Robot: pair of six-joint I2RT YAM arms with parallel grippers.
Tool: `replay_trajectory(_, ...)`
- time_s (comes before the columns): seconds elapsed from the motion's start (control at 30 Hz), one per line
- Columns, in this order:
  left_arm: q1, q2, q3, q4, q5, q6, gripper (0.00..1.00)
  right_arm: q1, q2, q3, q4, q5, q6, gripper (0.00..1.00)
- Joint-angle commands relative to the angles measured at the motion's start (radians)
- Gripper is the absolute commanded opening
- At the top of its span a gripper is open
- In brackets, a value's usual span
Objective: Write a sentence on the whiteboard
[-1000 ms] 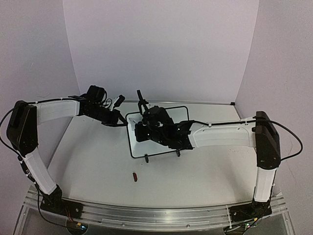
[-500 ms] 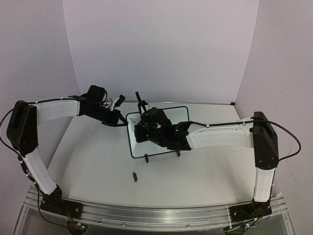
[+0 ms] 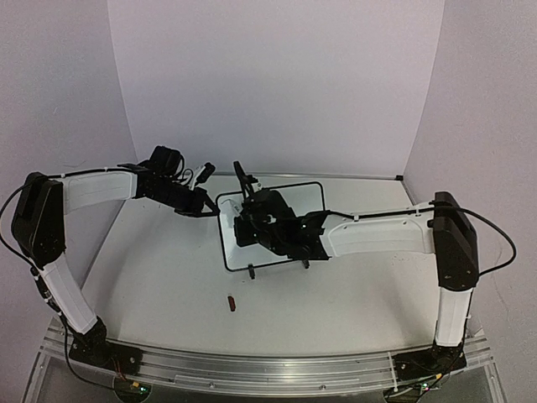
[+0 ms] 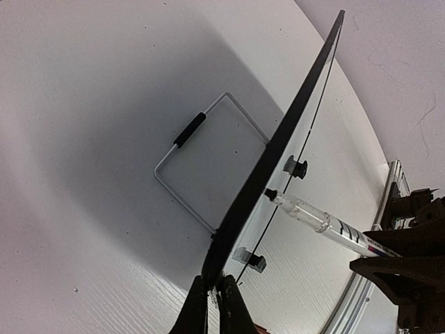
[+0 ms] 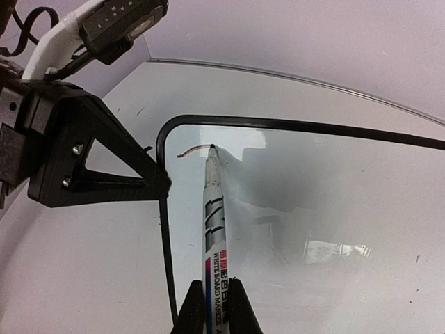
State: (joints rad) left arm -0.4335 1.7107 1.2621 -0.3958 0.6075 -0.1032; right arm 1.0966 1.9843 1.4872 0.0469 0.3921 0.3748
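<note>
Currently | left pincer clamps whiteboard edge | right pincer grips marker

The left gripper blocks the left edge of the whiteboard; the right gripper with a marker covers its centre. Lower frame: open table, one small red object.

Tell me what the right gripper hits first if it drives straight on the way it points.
The whiteboard: the marker held in the right gripper apparently touches it with its tip, near a corner.
</note>
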Motion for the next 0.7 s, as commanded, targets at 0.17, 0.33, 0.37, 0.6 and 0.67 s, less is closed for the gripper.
replay_trajectory(0.17, -0.015, -0.005, 0.032, -0.038, -0.02, 0.028, 0.0, 0.002, -0.123, -0.082, 0.104, -0.065, -0.052, 0.0)
replay_trajectory(0.33, -0.014, -0.001, 0.033, -0.038, -0.019, 0.027, 0.0, 0.003, -0.119, -0.081, 0.108, -0.061, -0.064, 0.0)
replay_trajectory(0.37, -0.014, 0.0, 0.033, -0.039, -0.019, 0.027, 0.0, 0.003, -0.114, -0.077, 0.106, -0.061, -0.066, 0.0)
replay_trajectory(0.6, -0.014, 0.003, 0.034, -0.04, -0.02, 0.026, 0.0, 0.003, -0.075, -0.031, 0.08, -0.075, -0.066, 0.0)
replay_trajectory(0.67, -0.015, 0.003, 0.034, -0.04, -0.02, 0.026, 0.0, 0.002, -0.066, -0.024, 0.074, -0.073, -0.066, 0.0)
